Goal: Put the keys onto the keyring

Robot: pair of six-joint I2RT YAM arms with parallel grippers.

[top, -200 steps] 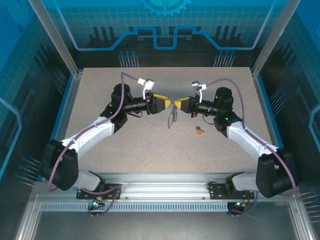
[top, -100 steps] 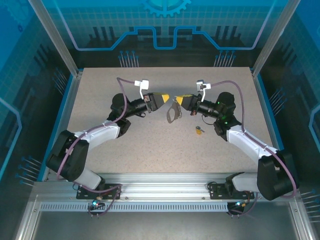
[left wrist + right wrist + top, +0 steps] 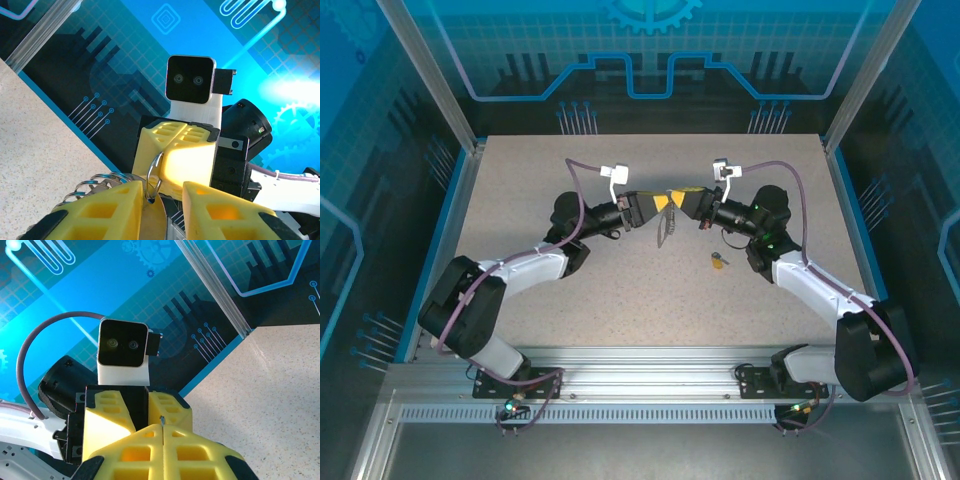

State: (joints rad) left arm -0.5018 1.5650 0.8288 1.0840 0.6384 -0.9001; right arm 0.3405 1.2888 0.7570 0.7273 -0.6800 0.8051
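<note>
Since half a second ago the left gripper (image 3: pixel 662 203) has swung back in to the keyring, a dark oval strap loop with a short silvery chain (image 3: pixel 665 228), and its yellow tips now sit just beside the top of that keyring, facing the right gripper (image 3: pixel 678 203) across it. The strap, which had hung wide, now hangs as a narrow shape.

In the left wrist view the left gripper's two yellow plastic fingers (image 3: pixel 112 205) stand partly apart, the gap wider than the thin wire ring (image 3: pixel 154 176) at the keyring's top. That ring sits in the gap against the inner edge of one finger, so they are not clamped on it. The coiled silvery chain (image 3: pixel 95 184) lies just beside the same finger.

The right gripper's two yellow fingers (image 3: pixel 145 450) are pressed together on the keyring, a sliver of metal showing at their seam.

One keyring is held up off the speckled grey table (image 3: pixel 570 290). One tiny key with a gold head and dark shaft (image 3: pixel 719 262) lies on that table, near the keyring and on the right arm's side of it, untouched.
</note>
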